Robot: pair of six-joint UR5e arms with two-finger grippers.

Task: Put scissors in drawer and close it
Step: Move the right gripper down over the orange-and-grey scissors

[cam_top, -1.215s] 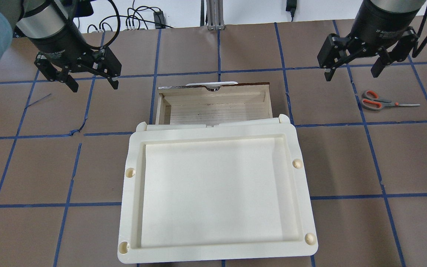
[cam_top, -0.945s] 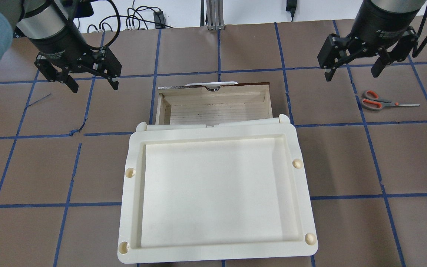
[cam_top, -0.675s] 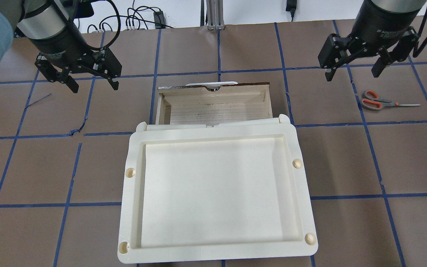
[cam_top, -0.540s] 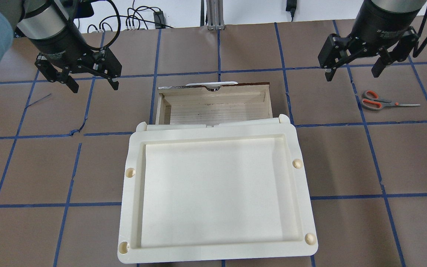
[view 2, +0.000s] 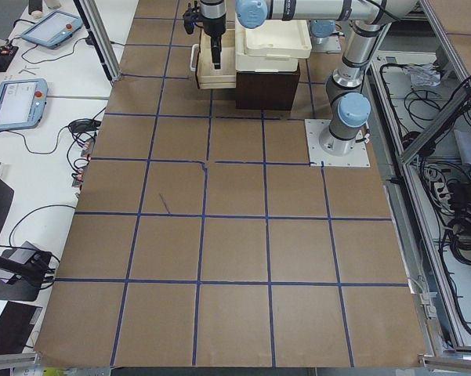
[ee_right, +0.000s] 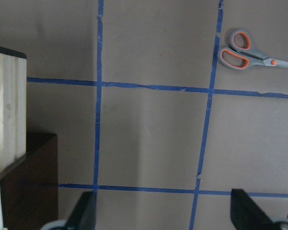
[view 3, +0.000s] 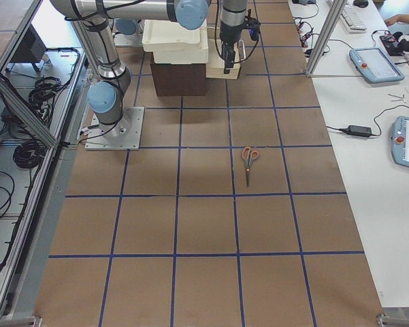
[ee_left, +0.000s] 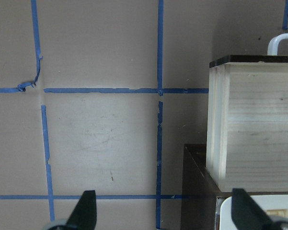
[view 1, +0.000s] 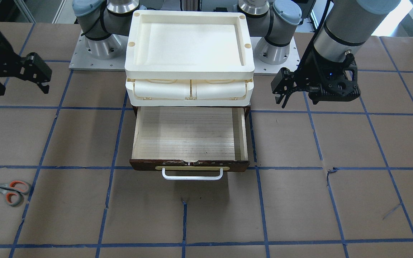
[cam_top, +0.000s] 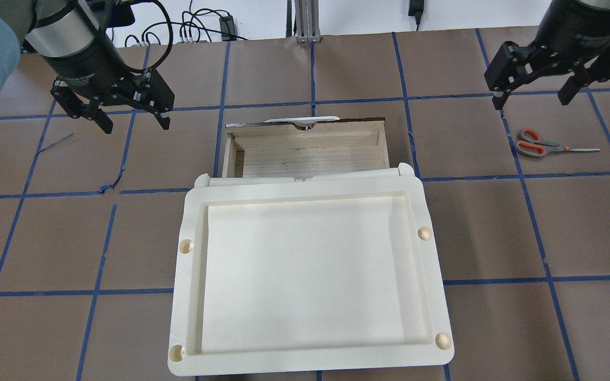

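The scissors (cam_top: 548,145) lie flat on the worktop (cam_top: 495,227), well to the right of the drawer (view 1: 188,132), handles pointing toward it. The drawer stands pulled out beneath the cream tray (cam_top: 188,222). The right gripper (cam_top: 530,101) hovers near the scissors without touching them, jaws spread wide and holding nothing. The left gripper (cam_top: 135,126) hangs left of the drawer, jaws likewise wide apart.

Grey-orange scissors (ee_right: 256,56); pale drawer (view 1: 188,134), dark brown front.
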